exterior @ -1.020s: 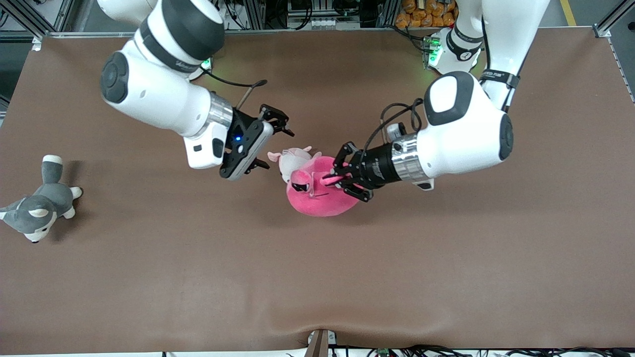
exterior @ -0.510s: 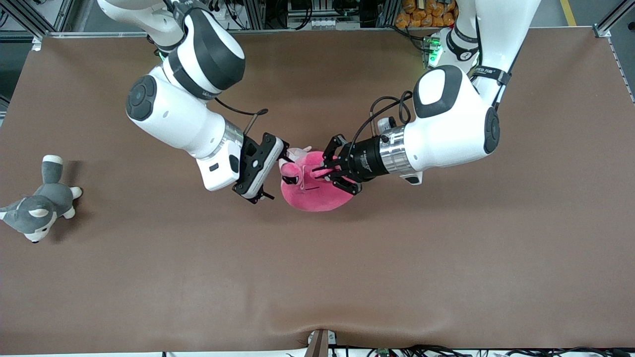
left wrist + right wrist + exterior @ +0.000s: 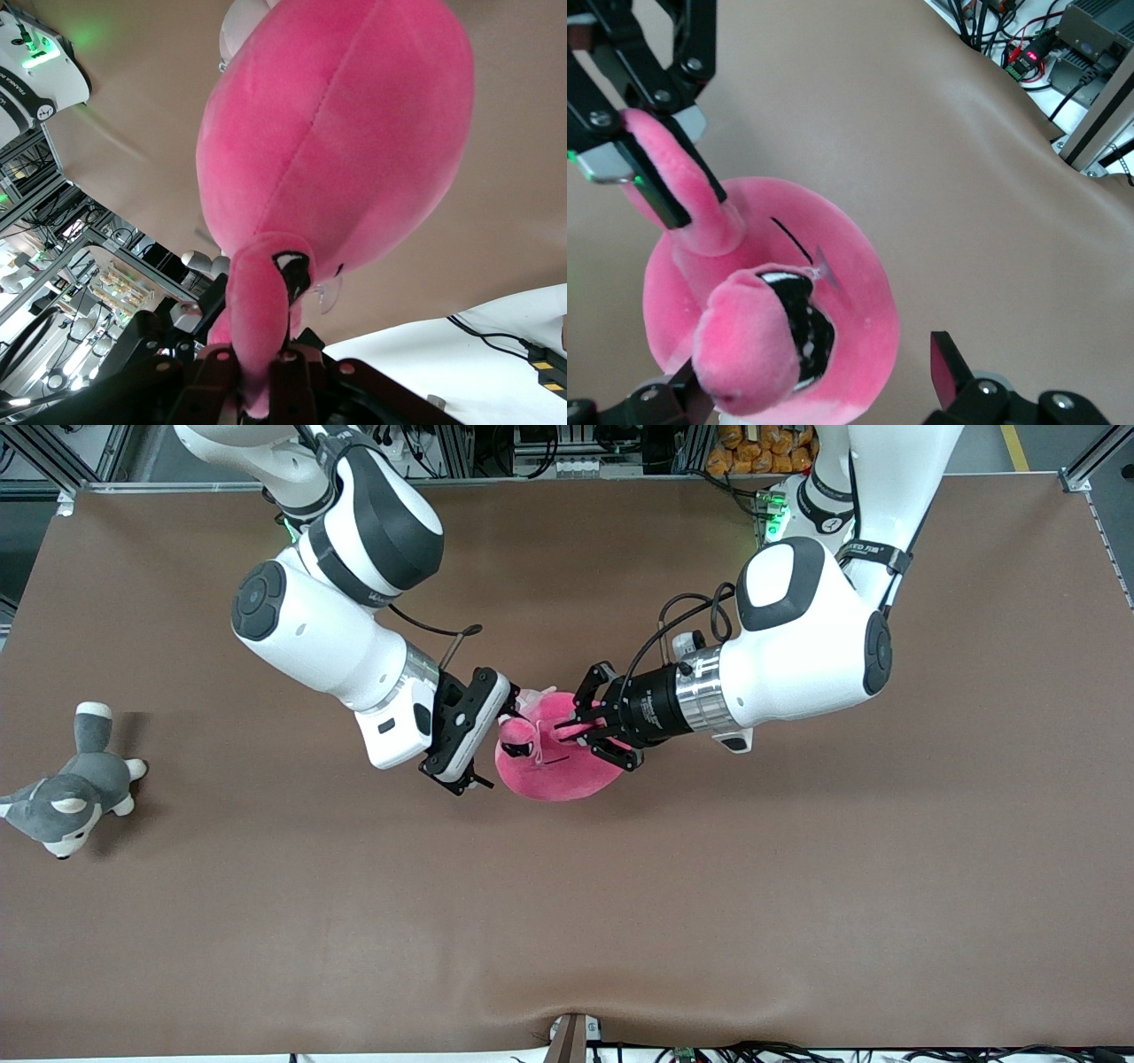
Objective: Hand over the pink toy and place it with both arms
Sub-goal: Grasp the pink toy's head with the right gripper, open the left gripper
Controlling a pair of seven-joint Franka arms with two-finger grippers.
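Pink toy (image 3: 554, 766) hangs over mid-table, above the pale-pink-and-white plush (image 3: 530, 698). Left gripper (image 3: 586, 729) jaws pinch one floppy part (image 3: 678, 190). Right gripper (image 3: 483, 731) jaws spread wide around the toy's head (image 3: 749, 354), not yet closed. Toy looks light, soft, squashy; fuzzy round blob, stitched seam. Floppy parts are the best hold. Grey-and-white plush dog (image 3: 71, 797) lies toward the right arm's end.

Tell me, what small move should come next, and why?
Probably the right hand should close on the pink toy. Its fingers stand open around the toy's head, while the left hand is shut on one floppy part, holding the toy up.
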